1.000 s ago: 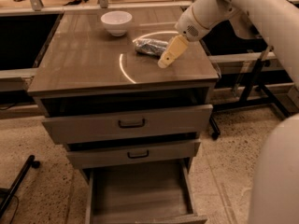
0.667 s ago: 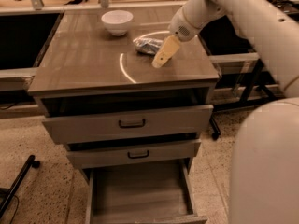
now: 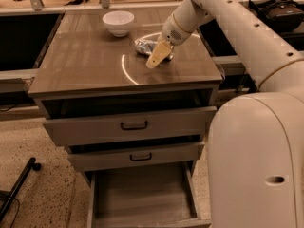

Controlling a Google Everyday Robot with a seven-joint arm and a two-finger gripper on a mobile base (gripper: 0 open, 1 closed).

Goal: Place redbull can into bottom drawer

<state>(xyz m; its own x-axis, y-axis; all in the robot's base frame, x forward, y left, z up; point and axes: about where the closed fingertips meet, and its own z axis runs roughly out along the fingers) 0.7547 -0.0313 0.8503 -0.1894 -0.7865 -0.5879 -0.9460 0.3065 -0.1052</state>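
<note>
Camera view: looks down on the cabinet from its near side; my arm [image 3: 247, 37] reaches in from the right.
Jaws: low over the counter, a little right of its middle [image 3: 85, 65], tip slanting toward near-left, right at the near side of the redbull can. Contact I cannot make out, and I cannot tell whether the jaws are apart or together.
Redbull can [image 3: 146, 45]: on the counter, apparently lying on its side, partly hidden behind the jaws.
Handling: I judge it light, thin-walled and slick. It should roll easily if nudged and dent if squeezed hard.
Where to hold: across the middle of the round body, with moderate force, so it neither slips nor tips on the way down.
Writing: silver with bluish patches. No brand or lettering can be read.
White bowl [image 3: 118, 22]: farther back and to the left of the can, apart from it.
Upper drawers [image 3: 133, 126]: two, with dark handles, below the counter.
Bottom drawer [image 3: 142, 194]: pulled out toward the near side, its plain wooden floor showing, well below the can.
</note>
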